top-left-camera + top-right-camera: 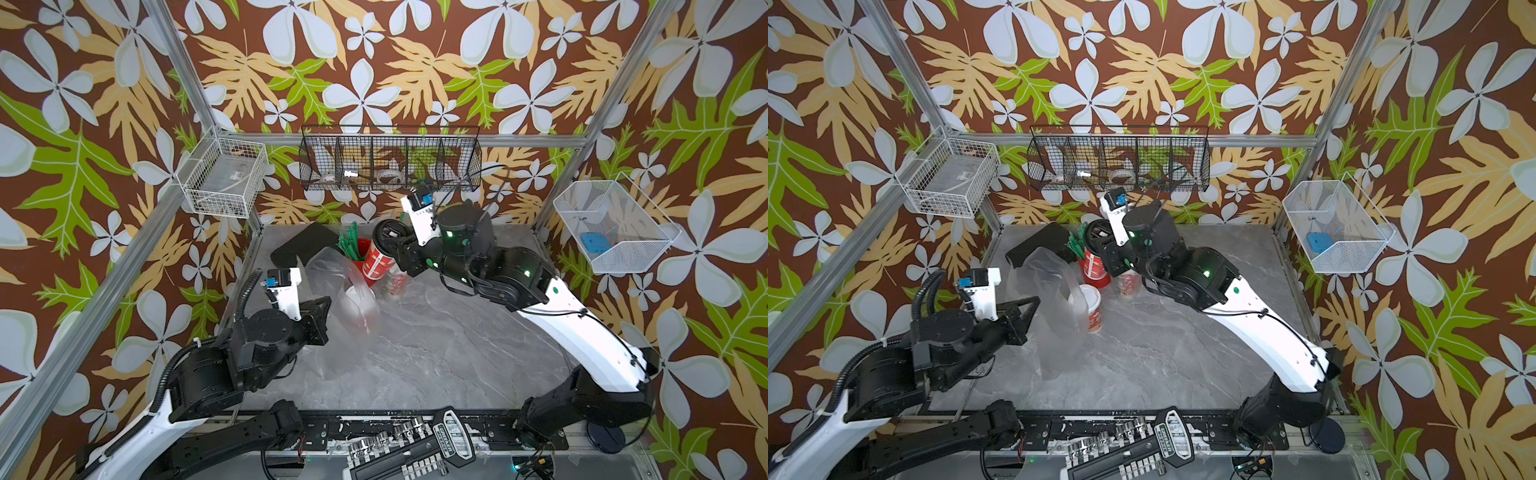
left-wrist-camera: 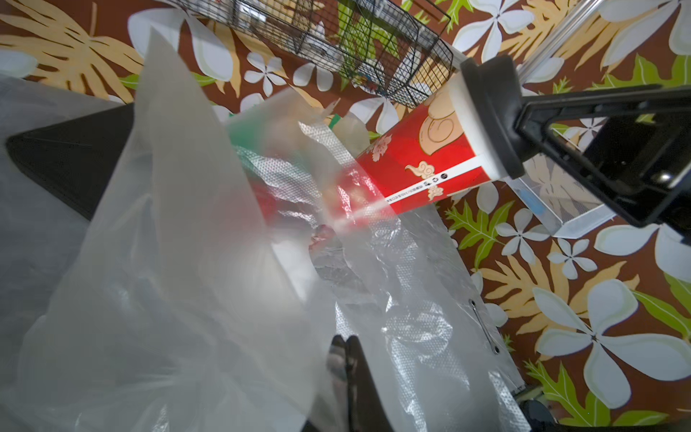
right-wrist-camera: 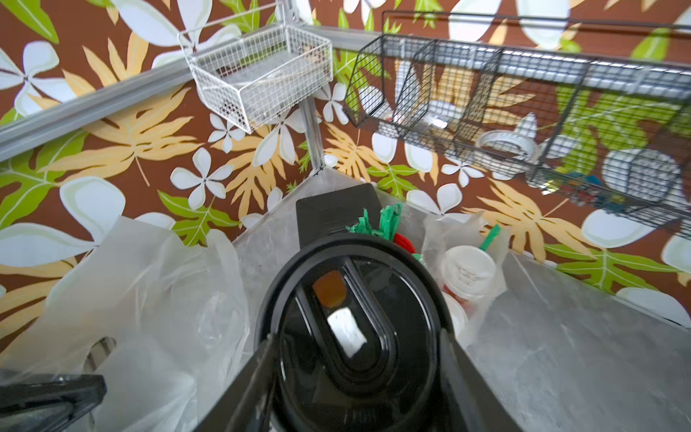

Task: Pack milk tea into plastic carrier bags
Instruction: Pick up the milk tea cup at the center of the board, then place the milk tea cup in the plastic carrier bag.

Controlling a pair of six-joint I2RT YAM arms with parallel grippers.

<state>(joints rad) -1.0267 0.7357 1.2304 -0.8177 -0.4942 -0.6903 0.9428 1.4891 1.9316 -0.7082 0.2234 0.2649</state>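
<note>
**Right gripper**: jaws part-way apart, clamped on opposite sides of the black-lid cup, at the lid itself. The cup is tilted, lid toward the back wall and lower end toward the bag. In the left wrist view that lower end lies behind the bag's film. Contact with the table cannot be determined.

**Left gripper**: jaws together, pinching the film at the bag's near edge. The bag stands open on the table, between the two grippers.

**White-lid cup**: upright at the bag's right side. In a top view it is seen through the film, so it appears to be inside.

**Second bag**: on the table beyond the held cup, beneath the right arm. It holds two more white-lid cups and a green straw.

**Straw cup**: upright, just beside the held cup on its left, behind the open bag.
</note>
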